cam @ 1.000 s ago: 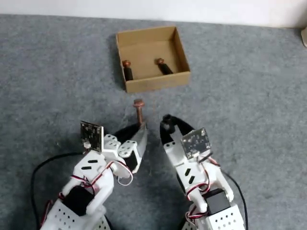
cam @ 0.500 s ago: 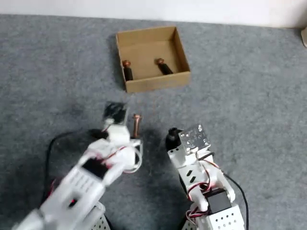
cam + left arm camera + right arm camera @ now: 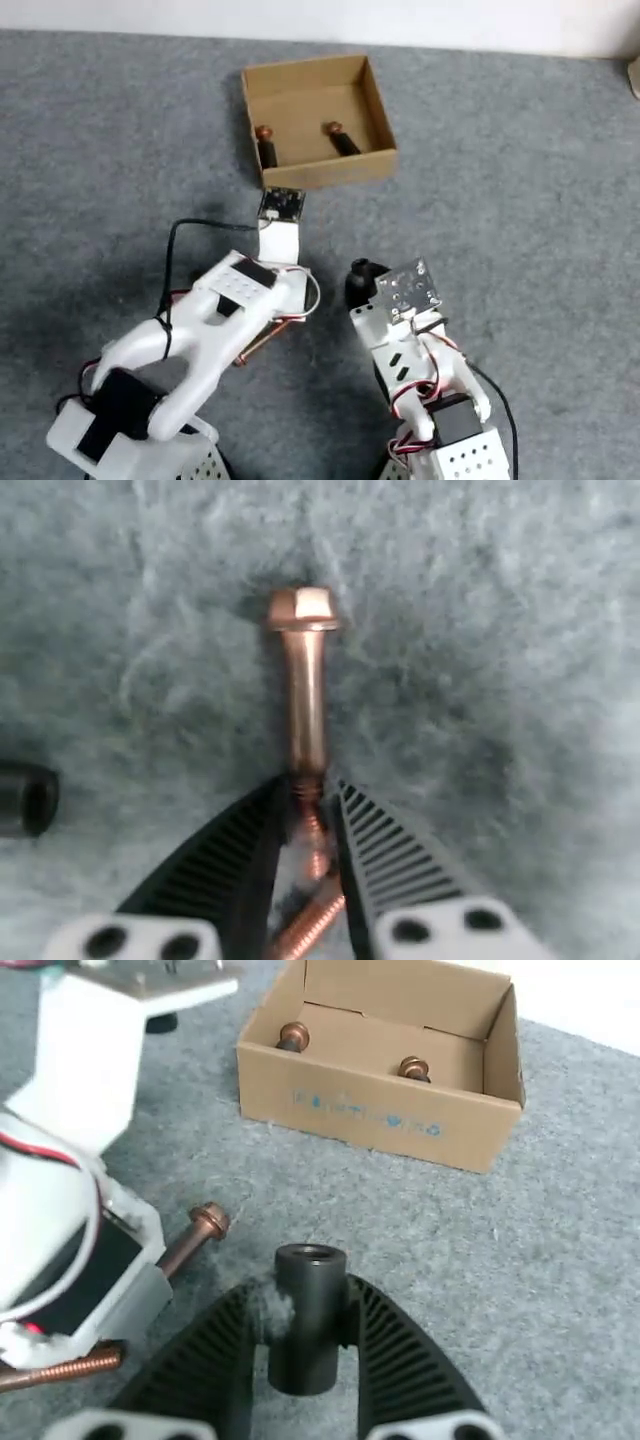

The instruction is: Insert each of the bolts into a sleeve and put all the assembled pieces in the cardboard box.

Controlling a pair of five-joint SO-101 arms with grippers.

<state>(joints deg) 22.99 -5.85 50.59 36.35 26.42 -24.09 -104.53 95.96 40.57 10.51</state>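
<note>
The left gripper (image 3: 308,788) is opening around the threaded end of a copper bolt (image 3: 305,680), whose hexagonal head points away from the fingers against the grey carpet (image 3: 530,250). The right gripper (image 3: 306,1290) is clamped around a black sleeve (image 3: 306,1335), held upright with its open bore on top. In the high view the sleeve sits at 3 o'clock from the left arm (image 3: 235,295), near it but apart. The cardboard box (image 3: 322,172) lies at 12 o'clock from both arms. It holds two assembled pieces, one (image 3: 266,147) at 8 o'clock of its floor and the other (image 3: 341,139) at 5 o'clock.
</note>
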